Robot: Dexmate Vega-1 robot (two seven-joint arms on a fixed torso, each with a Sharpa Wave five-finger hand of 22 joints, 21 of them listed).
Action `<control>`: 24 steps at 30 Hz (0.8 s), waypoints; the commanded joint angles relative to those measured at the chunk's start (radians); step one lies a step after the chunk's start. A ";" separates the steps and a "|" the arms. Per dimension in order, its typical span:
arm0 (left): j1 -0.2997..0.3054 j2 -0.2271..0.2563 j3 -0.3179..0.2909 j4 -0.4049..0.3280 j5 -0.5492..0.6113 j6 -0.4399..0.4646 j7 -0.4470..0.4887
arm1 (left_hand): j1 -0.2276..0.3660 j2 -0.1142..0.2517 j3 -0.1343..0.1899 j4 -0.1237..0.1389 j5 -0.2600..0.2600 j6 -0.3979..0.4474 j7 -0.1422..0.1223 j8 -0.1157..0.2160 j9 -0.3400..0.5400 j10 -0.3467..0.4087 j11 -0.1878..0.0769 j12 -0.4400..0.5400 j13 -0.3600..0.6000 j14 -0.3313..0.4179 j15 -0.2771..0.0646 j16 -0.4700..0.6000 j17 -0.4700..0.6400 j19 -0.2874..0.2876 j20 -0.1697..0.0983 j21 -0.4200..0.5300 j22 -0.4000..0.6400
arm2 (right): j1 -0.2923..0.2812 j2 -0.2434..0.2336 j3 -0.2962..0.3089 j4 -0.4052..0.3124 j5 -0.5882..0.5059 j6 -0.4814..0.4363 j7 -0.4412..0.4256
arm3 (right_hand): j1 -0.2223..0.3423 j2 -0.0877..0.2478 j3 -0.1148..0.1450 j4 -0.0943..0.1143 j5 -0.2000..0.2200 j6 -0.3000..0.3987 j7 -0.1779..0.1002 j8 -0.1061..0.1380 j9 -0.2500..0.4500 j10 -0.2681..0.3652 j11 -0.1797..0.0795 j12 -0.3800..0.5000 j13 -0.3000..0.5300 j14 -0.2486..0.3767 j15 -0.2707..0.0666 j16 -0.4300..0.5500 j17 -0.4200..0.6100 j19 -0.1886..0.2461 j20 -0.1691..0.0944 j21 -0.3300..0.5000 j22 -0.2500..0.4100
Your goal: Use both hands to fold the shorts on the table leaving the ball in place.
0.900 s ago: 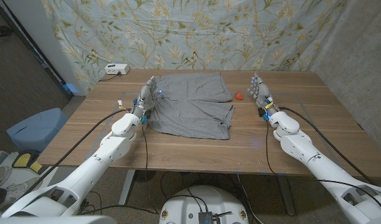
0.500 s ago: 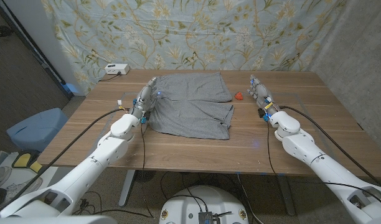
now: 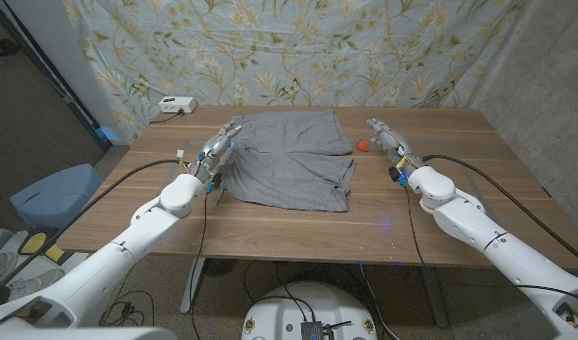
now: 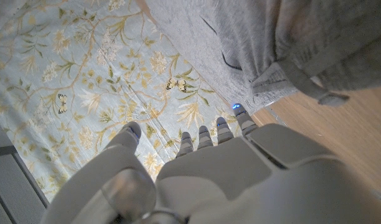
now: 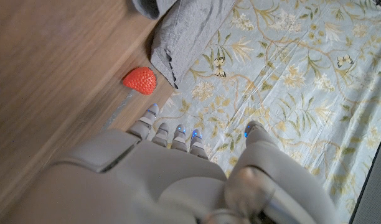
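Your left hand [image 3: 219,148] hovers open at the left edge of the grey fabric shorts [image 3: 289,159] spread on the wooden table [image 3: 478,179], your right hand [image 3: 387,140] open just beside the small red ball [image 3: 362,145].

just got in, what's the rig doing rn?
Folding has not begun. The grey shorts lie spread out on the wooden table. The left hand is at the shorts' left edge and the right hand is just right of the small red ball, which sits beside the shorts' right edge. Both hands look open, holding nothing.
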 commanded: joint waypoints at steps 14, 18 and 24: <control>0.141 0.263 -0.053 -0.258 0.199 0.240 0.011 | 0.034 0.019 0.015 -0.025 -0.006 0.024 0.012 0.000 0.005 0.033 -0.016 -0.001 0.005 0.008 -0.008 -0.008 0.005 -0.078 0.009 -0.010 0.003 | -0.059 -0.171 -0.118 -0.409 -0.278 -0.348 -0.058 | 0.044 0.014 0.041 -0.014 -0.017 0.030 -0.007 0.009 0.004 0.036 -0.005 0.011 0.005 0.035 -0.016 0.013 0.007 0.035 -0.001 0.014 0.006; 0.172 0.298 -0.069 -0.292 0.208 0.266 0.007 | 0.040 0.019 0.017 -0.031 -0.007 0.037 0.017 0.003 0.005 0.040 -0.014 0.000 0.006 0.005 -0.008 -0.010 0.005 -0.078 0.009 -0.013 0.003 | -0.079 -0.180 -0.133 -0.456 -0.311 -0.391 -0.066 | 0.049 0.015 0.046 -0.016 -0.020 0.034 -0.007 0.009 0.005 0.041 -0.005 0.012 0.005 0.040 -0.018 0.015 0.008 0.041 -0.001 0.015 0.006; 0.203 0.344 -0.081 -0.326 0.222 0.297 -0.011 | 0.045 0.020 0.019 -0.035 -0.008 0.039 0.018 0.002 0.005 0.039 -0.015 -0.003 0.006 0.001 -0.009 -0.012 0.004 -0.078 0.010 -0.015 0.003 | -0.113 -0.191 -0.143 -0.510 -0.340 -0.442 -0.078 | 0.056 0.017 0.053 -0.018 -0.022 0.044 -0.007 0.011 0.005 0.047 -0.007 0.012 0.005 0.046 -0.021 0.016 0.008 0.044 0.000 0.016 0.006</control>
